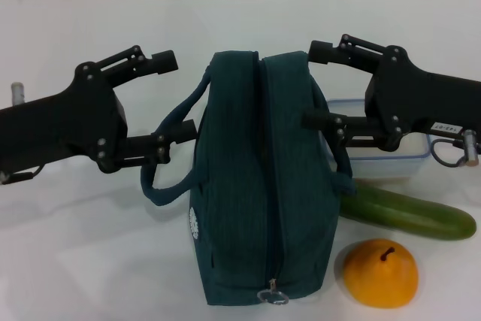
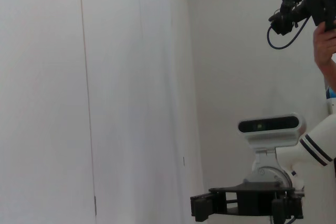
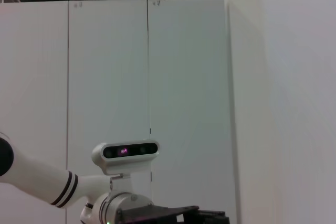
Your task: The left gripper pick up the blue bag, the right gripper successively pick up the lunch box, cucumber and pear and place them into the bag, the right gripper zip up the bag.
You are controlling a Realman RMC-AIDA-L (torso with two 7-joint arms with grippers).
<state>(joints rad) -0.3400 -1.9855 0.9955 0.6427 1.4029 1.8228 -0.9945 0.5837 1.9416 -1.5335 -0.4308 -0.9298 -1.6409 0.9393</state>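
Note:
The blue bag [image 1: 259,178] stands on the white table [image 1: 75,261], its top zip open and the ring pull [image 1: 273,293] at the near end. My left gripper [image 1: 173,99] is open just left of the bag, its lower finger close to the left handle loop [image 1: 161,178]. On the bag's right side my right gripper [image 1: 314,84] is open too, next to the right handle. The lunch box [image 1: 376,159] sits behind and under the right gripper, partly hidden. In front of it lies the cucumber [image 1: 409,216], and the pear [image 1: 379,272] is nearest.
The wrist views look away from the table at white wall panels and the robot's other arm. A person's hand holding a dark device [image 2: 302,3] shows high in the left wrist view.

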